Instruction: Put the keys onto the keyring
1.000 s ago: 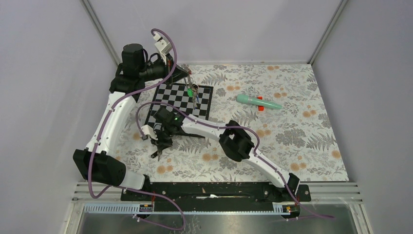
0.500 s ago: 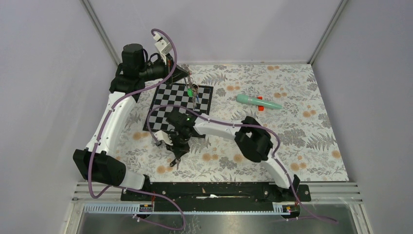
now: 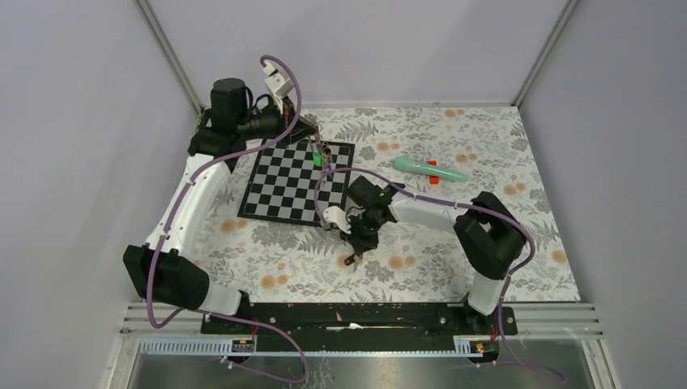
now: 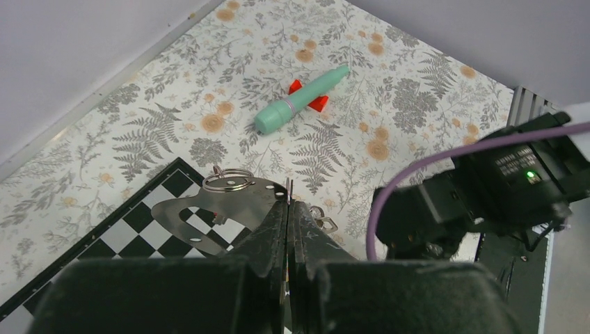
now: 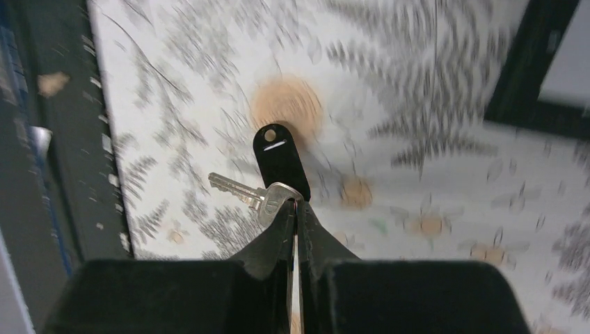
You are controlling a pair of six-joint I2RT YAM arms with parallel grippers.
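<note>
Nearest me, the right gripper [image 5: 296,209] is pinched shut on a silver metal key with a black plastic tag [image 5: 280,161], held just above the floral tablecloth [image 3: 518,235]. Farther back, the left gripper [image 4: 288,209] is clamped on the flat grey metal plate of the keyring [image 3: 321,147]. A green-tagged key [image 3: 315,160] dangles from it over the black-and-white chequered mat [image 3: 283,190]. Beyond lies a teal tube with a red piece under its middle.
</note>
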